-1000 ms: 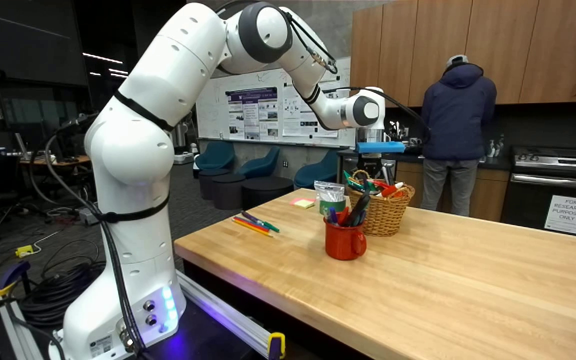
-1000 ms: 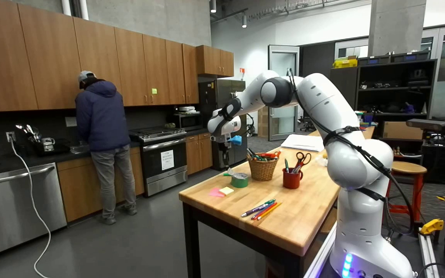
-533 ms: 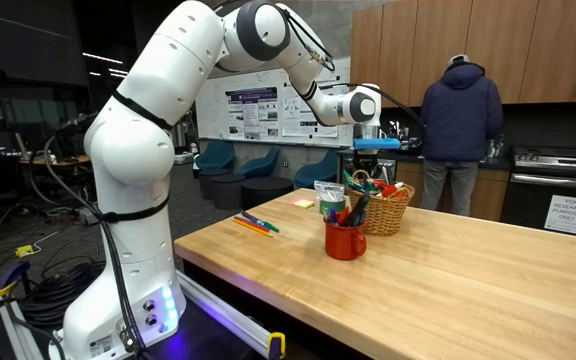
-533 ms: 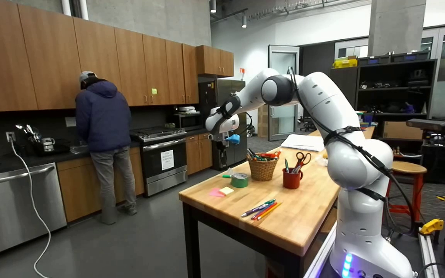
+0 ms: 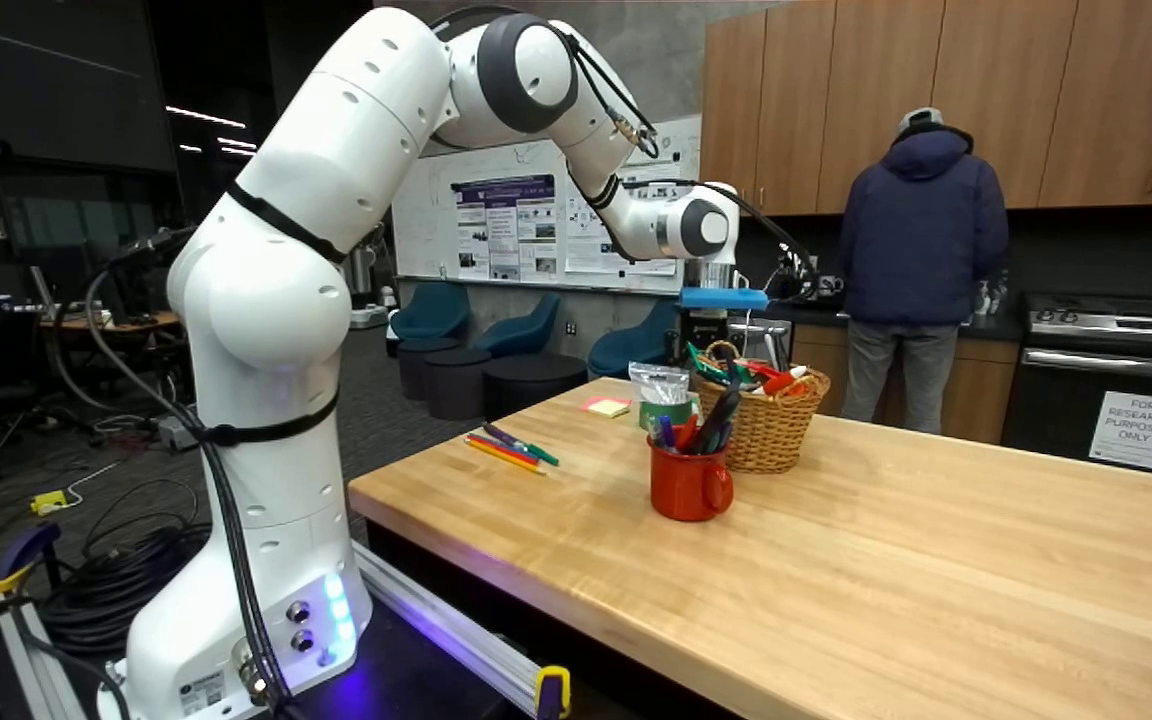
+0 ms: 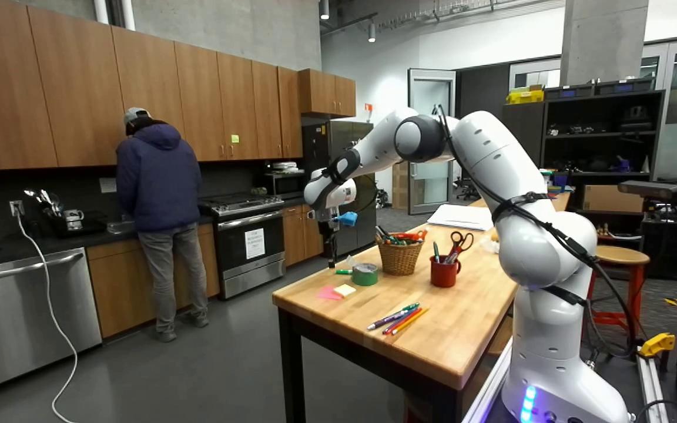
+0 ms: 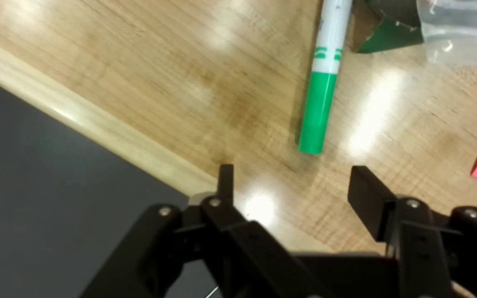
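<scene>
In the wrist view my gripper point(image 7: 291, 167) stands open, its two black fingers point(image 7: 367, 194) well apart and nothing between them. Just beyond the fingertips lies a marker point(image 7: 320, 103) with a green cap and white barrel, cap end pointing towards the gap. It rests on the wooden table, close to a green roll of tape point(image 6: 364, 275) that has a clear plastic bag point(image 5: 658, 380) in it. In an exterior view the gripper point(image 6: 332, 263) points down by the table's far edge. A wicker basket partly covers it in the opposite direction of view.
Pens and tools fill the wicker basket point(image 6: 399, 258). Beside it stands a red mug point(image 5: 688, 488) with scissors and pens. Sticky notes point(image 6: 344, 290) and several pencils point(image 6: 406, 320) lie on the table point(image 5: 896, 560). A person point(image 5: 918, 250) stands at the counter behind.
My gripper has shifted left in both exterior views and sits about as high as before. Its jaws have parted over the last second. The person at the counter has shifted slightly.
</scene>
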Motion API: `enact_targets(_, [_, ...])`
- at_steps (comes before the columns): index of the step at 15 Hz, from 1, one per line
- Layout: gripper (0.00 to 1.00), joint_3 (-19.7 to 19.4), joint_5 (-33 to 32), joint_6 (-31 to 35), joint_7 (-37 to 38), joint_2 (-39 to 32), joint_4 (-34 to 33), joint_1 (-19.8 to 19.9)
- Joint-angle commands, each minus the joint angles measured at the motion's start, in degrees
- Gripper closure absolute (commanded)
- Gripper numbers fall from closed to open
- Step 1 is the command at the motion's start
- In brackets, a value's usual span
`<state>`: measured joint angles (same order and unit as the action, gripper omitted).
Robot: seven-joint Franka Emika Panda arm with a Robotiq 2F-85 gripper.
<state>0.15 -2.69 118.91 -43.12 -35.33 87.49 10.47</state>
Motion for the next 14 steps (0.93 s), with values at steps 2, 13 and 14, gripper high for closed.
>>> enact_targets(2, [0.00, 0.6, 0.9, 1.4, 2.2, 1.1, 3.0, 0.4])
enact_targets(13, [0.30, 0.4, 1.3, 4.0, 2.6, 4.1, 9.3, 1.6])
enact_targets(14, [0.36, 0.4, 1.3, 4.2, 2.6, 4.4, 9.5, 1.7])
